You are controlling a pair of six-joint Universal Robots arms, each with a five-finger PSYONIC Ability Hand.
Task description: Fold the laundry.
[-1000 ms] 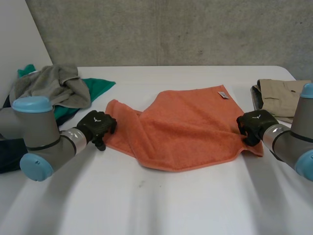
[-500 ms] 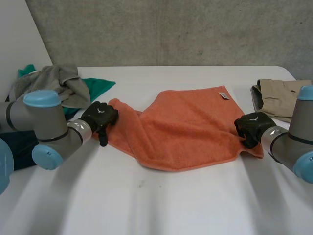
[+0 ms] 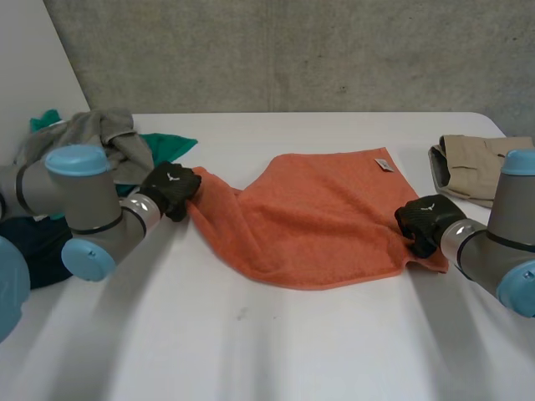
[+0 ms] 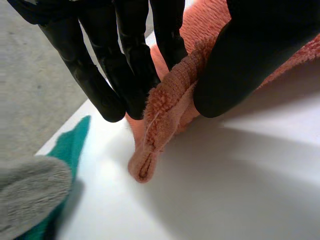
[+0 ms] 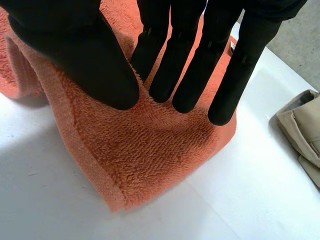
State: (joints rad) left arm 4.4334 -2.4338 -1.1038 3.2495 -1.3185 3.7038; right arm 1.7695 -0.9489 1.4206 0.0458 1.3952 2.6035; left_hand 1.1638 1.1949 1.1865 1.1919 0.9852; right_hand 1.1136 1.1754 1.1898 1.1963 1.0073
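An orange towel (image 3: pixel 318 217) lies partly spread in the middle of the white table (image 3: pixel 276 351), its left side bunched into a fold. At that bunched left corner sits my left hand (image 3: pixel 170 190). In the left wrist view its fingers (image 4: pixel 125 65) and thumb pinch the rolled towel edge (image 4: pixel 167 102), and the corner tip hangs just over the table. My right hand (image 3: pixel 422 224) is at the towel's near right corner. The right wrist view has its thumb (image 5: pixel 75 50) and fingers pressed together on the towel (image 5: pixel 150 145), whose corner droops below them.
A heap of grey cloth (image 3: pixel 92 146) over a green garment (image 3: pixel 163 146) lies at the back left, close to my left hand, with a dark garment (image 3: pixel 33 251) nearer. A folded beige garment (image 3: pixel 481 167) rests at the right edge.
My left hand has moved away from me onto the towel's left corner and shut on it. The right hand has shifted slightly left, still holding its corner.
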